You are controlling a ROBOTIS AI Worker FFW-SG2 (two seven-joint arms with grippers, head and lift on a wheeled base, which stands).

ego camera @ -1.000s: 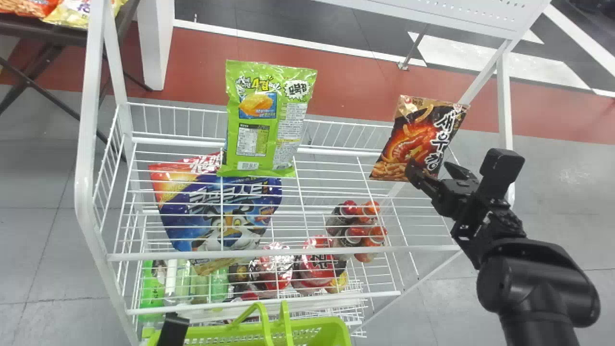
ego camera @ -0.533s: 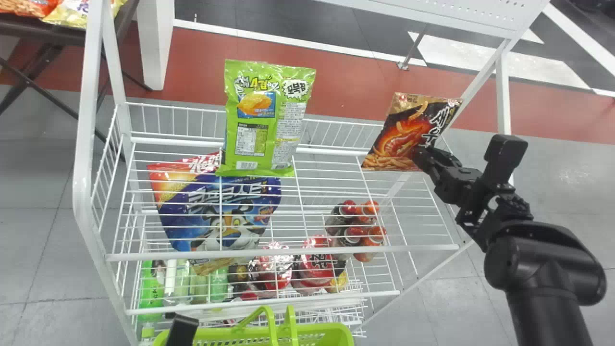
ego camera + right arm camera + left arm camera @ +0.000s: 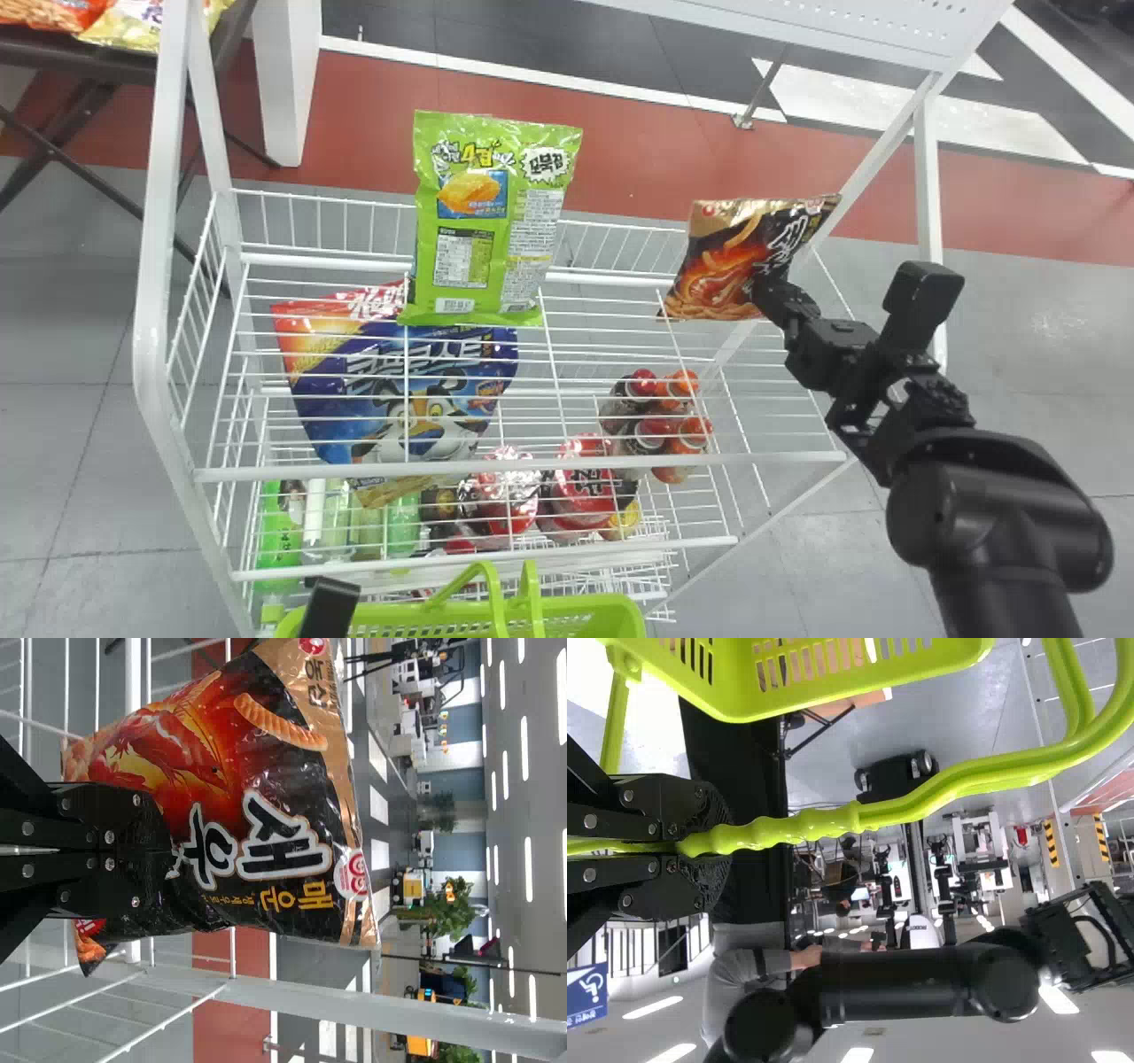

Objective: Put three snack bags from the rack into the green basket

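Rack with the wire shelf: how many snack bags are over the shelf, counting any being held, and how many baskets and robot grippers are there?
Bags: 2 (green bag, black bag)
Baskets: 1 (green basket)
Grippers: 2 (left gripper, right gripper)
Total: 5

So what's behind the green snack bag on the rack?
A white rail passes behind it, and a blue bag pokes out below. Whatever else the green bag covers can't be seen.
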